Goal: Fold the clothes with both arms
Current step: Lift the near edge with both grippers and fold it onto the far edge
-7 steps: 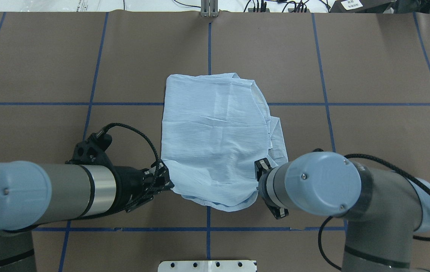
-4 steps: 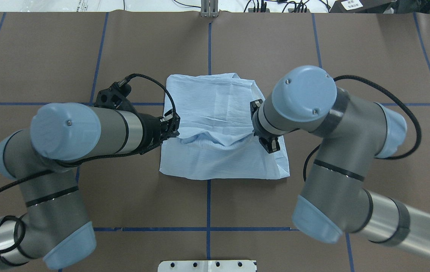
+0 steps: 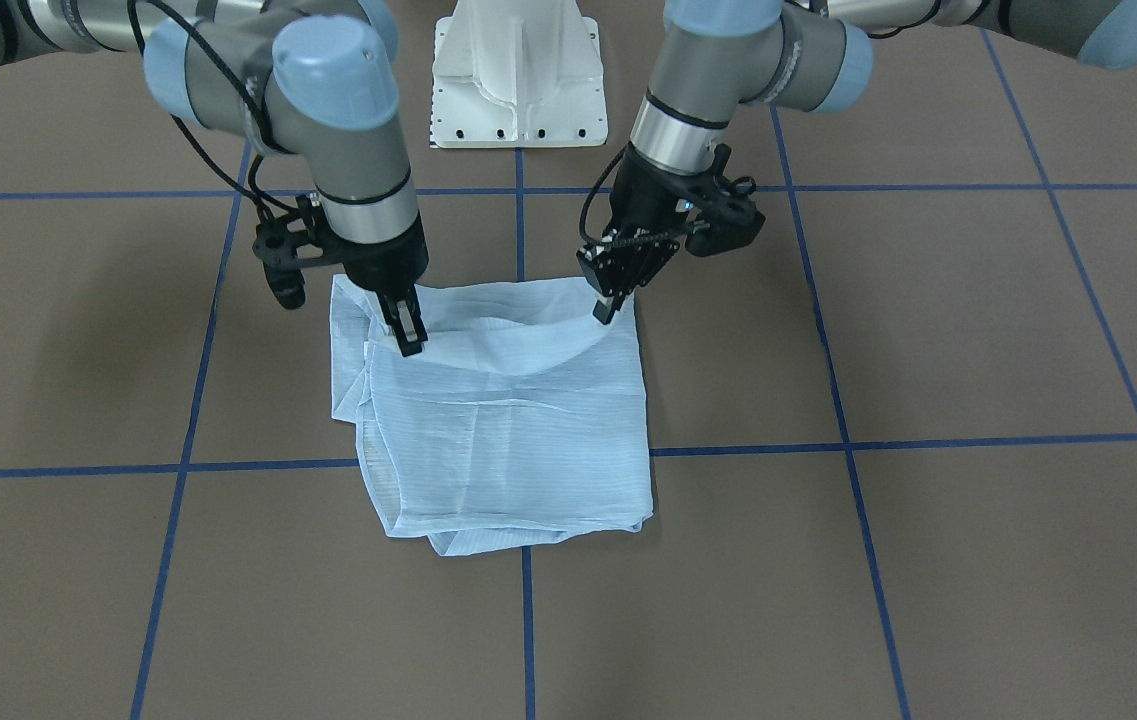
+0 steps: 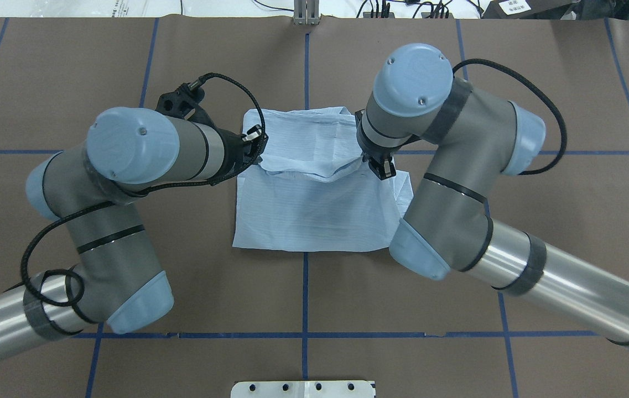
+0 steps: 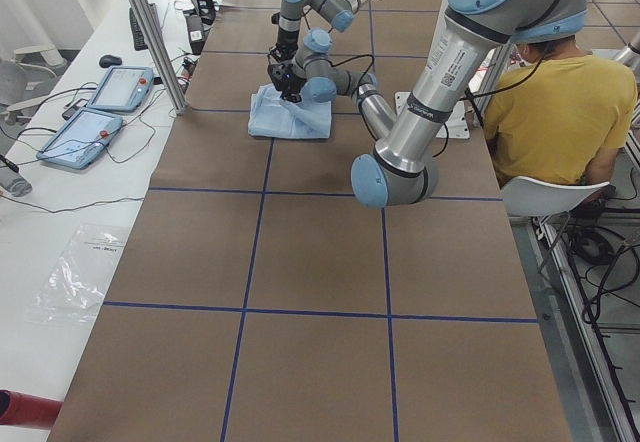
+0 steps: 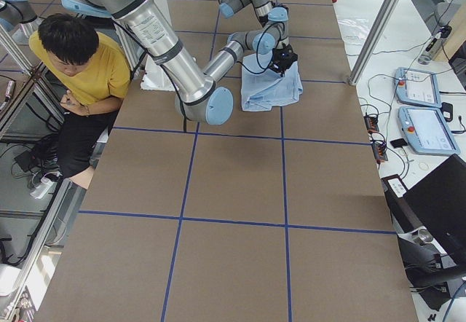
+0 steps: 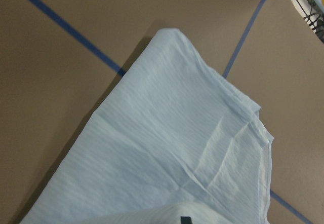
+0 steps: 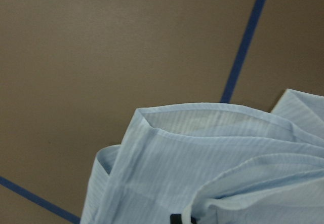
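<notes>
The pale-blue shirt point(image 4: 314, 210) lies in a folded rectangle at the table's middle; it also shows in the front view point(image 3: 508, 430). My left gripper point(image 4: 259, 150) is shut on one corner of the shirt's lifted edge, also seen in the front view point(image 3: 607, 306). My right gripper point(image 4: 381, 166) is shut on the other corner, also seen in the front view point(image 3: 409, 335). The held edge sags between them, above the shirt's far half. Both wrist views show shirt fabric point(image 7: 167, 148) point(image 8: 202, 158) just below the fingers.
The white pedestal base point(image 3: 518, 80) stands at the robot's side of the table. Blue tape lines point(image 4: 306, 72) grid the brown table. A person in yellow point(image 6: 87, 67) sits beside the table. Teach pendants point(image 5: 100, 112) lie on a side bench.
Both grippers have carried the shirt's near edge away from the robot, over the shirt toward its far side. The near part now lies doubled over.
</notes>
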You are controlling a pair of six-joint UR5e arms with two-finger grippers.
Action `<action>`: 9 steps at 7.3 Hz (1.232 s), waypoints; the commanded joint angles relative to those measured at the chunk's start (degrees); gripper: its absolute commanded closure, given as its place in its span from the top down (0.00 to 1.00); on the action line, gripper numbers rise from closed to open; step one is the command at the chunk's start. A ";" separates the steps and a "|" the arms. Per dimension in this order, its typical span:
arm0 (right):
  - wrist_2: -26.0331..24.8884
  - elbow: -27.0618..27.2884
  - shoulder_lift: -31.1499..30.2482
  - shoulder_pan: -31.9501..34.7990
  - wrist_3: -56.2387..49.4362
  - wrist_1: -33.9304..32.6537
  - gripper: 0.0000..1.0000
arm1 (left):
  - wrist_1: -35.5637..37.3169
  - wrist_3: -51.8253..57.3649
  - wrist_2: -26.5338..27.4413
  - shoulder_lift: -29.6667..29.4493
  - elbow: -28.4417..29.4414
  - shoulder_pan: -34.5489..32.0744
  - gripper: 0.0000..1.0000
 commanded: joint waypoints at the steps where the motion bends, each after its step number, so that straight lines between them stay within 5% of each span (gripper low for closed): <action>1: 1.63 -10.93 5.00 2.54 -5.23 3.54 0.00 | -5.17 3.25 -0.02 -3.67 9.31 -2.98 0.00; 4: 1.55 -17.69 6.85 3.25 -8.76 8.42 0.00 | -10.35 4.39 0.07 -6.06 16.52 -4.05 0.00; 5: 1.63 -19.72 6.85 3.16 -9.20 11.60 0.99 | -10.54 6.49 0.16 -6.24 17.67 -4.05 0.13; 6: 1.63 -19.83 6.85 3.25 -11.38 11.81 1.00 | -10.89 8.95 0.07 -6.24 18.03 -4.74 0.50; 7: 1.81 -19.74 6.85 4.21 -16.10 11.81 1.00 | -11.76 11.23 -0.10 -6.24 18.04 -5.79 0.58; 9: 9.85 -15.91 1.27 10.43 -24.46 11.28 1.00 | -12.29 15.88 -3.33 -5.63 17.95 -9.21 0.58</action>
